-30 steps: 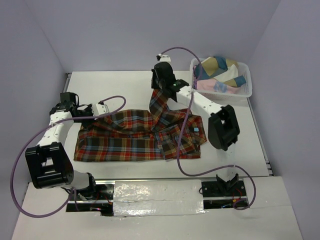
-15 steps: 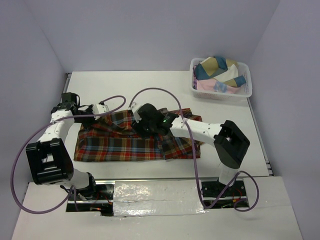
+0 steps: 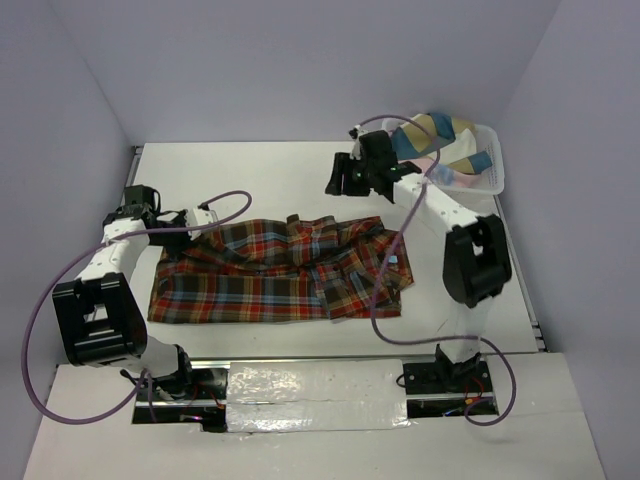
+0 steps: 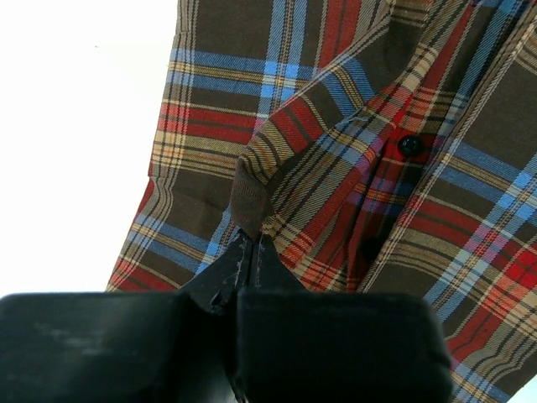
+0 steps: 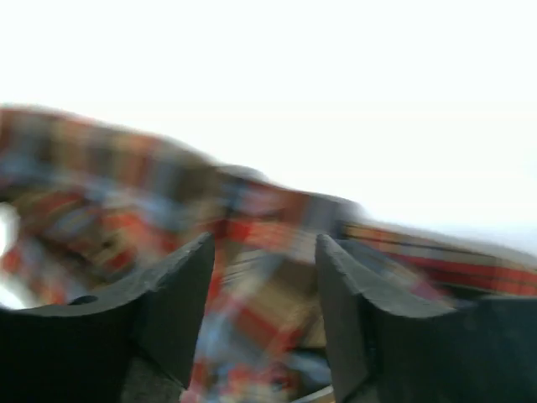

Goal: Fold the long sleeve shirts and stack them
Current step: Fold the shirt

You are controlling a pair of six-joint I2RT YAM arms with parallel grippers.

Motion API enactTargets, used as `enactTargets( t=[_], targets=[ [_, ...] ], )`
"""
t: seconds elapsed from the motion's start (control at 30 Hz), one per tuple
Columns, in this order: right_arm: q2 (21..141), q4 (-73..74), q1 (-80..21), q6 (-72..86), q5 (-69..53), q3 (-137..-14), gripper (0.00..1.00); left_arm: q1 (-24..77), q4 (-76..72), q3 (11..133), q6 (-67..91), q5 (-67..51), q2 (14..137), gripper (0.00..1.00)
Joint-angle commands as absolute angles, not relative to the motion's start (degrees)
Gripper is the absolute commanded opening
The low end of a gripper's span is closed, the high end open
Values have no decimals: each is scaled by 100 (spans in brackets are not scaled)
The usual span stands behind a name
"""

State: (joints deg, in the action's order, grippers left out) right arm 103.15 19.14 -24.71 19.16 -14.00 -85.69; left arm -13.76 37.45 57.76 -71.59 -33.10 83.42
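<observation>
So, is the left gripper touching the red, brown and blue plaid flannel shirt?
Touching. Left wrist view: the left gripper pinches a fold of the shirt.

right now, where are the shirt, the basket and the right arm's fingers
shirt (image 3: 250, 285): top view, middle of its flat plaid body
basket (image 3: 478, 186): top view, its white front wall
right fingers (image 5: 172, 294): right wrist view, the dark finger at picture left

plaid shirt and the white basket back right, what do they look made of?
The plaid shirt looks like woven fabric, likely soft matte flannel: it creases and bunches, the weave shows, and a dark button is sewn on. The white basket is probably rigid moulded plastic: its thin walls hold shape around the cloth inside. Its finish is too small to judge.
</observation>
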Motion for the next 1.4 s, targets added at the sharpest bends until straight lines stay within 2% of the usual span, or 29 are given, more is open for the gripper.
enactTargets(
  t=[0.0, 0.17, 0.47, 0.67, 0.83, 1.03, 1.13, 1.17, 1.23, 1.3, 1.37],
  targets=[
    [11108, 2988, -2312, 2514, -1381, -8841, 62, -1415, 3850, 5959, -7163, -3551, 8279, 0],
    [11855, 3234, -2268, 2715, -1143, -9509, 67, -1406, 3902, 5985, -7154, -3560, 8253, 0],
    [12858, 3058, -2206, 2971, -1730, -9914, 65, -1406, 3973, 6003, -7198, -3516, 8227, 0],
    [12420, 2919, -2197, 3085, -2135, -9213, 64, -1415, 3946, 5950, -7216, -3437, 8218, 0],
    [12524, 2611, -2215, 3208, -2768, -9176, 63, -1406, 3841, 5933, -7163, -3507, 8279, 0],
    [12902, 2663, -2232, 3077, -2681, -9554, 57, -1406, 3832, 5942, -7198, -3445, 8244, 0],
    [12972, 2689, -2224, 2840, -2523, -9589, 40, -1406, 3806, 5889, -7198, -3437, 8235, 0],
    [13007, 2716, -2232, 2708, -2488, -9615, 32, -1406, 3797, 5871, -7198, -3454, 8235, 0],
    [12964, 2803, -2232, 2585, -2356, -9633, 25, -1406, 3779, 5845, -7163, -3454, 8227, 0],
    [12842, 2830, -2232, 2435, -2198, -9563, 26, -1406, 3779, 5818, -7163, -3454, 8218, 0],
    [12604, 2874, -2232, 2277, -1882, -9422, 36, -1406, 3779, 5801, -7189, -3428, 8218, 0]
  ],
)
